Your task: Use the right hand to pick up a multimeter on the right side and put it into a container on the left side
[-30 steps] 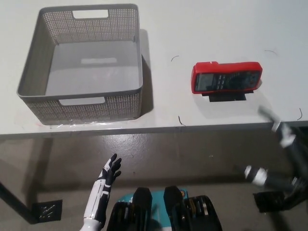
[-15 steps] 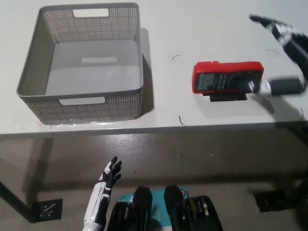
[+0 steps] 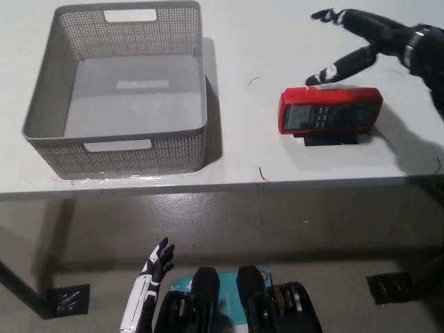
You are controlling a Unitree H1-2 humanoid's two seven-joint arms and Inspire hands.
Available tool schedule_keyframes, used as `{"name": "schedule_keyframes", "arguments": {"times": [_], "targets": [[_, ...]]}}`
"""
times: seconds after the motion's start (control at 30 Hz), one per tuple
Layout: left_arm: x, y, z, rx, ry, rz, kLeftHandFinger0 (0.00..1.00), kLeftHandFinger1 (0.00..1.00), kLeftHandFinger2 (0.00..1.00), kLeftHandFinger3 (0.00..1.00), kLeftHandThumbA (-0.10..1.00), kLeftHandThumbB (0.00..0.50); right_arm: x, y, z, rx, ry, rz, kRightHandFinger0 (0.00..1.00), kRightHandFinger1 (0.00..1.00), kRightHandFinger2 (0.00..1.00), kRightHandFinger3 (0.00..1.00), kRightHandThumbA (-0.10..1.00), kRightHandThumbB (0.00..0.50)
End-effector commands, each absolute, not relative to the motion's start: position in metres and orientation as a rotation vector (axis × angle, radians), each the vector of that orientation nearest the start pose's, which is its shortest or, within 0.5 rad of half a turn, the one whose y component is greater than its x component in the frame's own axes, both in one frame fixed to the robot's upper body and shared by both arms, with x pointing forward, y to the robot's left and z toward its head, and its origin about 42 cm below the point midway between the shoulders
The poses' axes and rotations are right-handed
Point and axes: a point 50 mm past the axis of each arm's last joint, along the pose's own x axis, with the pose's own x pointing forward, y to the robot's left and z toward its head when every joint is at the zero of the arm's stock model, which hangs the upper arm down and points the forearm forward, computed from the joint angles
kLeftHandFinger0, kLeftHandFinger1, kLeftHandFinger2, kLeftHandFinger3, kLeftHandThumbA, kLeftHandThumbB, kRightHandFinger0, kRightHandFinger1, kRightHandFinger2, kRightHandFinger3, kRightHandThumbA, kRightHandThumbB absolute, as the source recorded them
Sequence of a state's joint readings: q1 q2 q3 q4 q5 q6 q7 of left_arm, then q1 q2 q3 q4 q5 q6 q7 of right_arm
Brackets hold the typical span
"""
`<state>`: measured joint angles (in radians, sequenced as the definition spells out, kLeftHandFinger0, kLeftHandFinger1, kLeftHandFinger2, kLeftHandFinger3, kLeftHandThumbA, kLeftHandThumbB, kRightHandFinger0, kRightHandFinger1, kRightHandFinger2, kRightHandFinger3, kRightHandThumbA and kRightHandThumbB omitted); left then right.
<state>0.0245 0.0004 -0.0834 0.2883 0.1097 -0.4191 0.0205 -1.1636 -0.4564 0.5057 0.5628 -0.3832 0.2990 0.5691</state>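
Moved above the multimeter (image 3: 330, 111), right robot hand (image 3: 371, 41) hovers spread, empty.

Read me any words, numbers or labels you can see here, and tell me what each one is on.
No text can be read in this picture.
The red multimeter has a screen and buttons, but any markings are too small and blurred to read.
The grey basket shows no label.
The pen marks on the table are curved strokes, not letters.
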Motion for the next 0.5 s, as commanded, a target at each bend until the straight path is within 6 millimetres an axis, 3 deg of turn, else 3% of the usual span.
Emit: {"name": "schedule_keyframes", "arguments": {"times": [0.0,0.13,0.3,0.47], "targets": [[0.264,0.180,0.047,0.093,-0.183,-0.091,1.00,1.00,1.00,1.00,1.00,0.451,0.579,-0.169,0.467,-1.237,0.177,0.494,1.00,1.00,1.00,1.00,1.00,0.458],[0.268,0.182,0.050,0.086,-0.190,-0.099,1.00,1.00,1.00,1.00,1.00,0.438,0.590,-0.158,0.470,-1.215,0.271,0.565,1.00,1.00,1.00,1.00,1.00,0.423],[0.269,0.182,0.051,0.097,-0.196,-0.103,1.00,1.00,1.00,1.00,1.00,0.438,0.595,-0.157,0.472,-1.224,0.363,0.508,1.00,1.00,1.00,1.00,1.00,0.497],[0.272,0.184,0.053,0.089,-0.202,-0.108,1.00,1.00,1.00,1.00,1.00,0.447,0.596,-0.160,0.478,-1.289,0.381,0.502,1.00,1.00,1.00,1.00,1.00,0.500]]}}
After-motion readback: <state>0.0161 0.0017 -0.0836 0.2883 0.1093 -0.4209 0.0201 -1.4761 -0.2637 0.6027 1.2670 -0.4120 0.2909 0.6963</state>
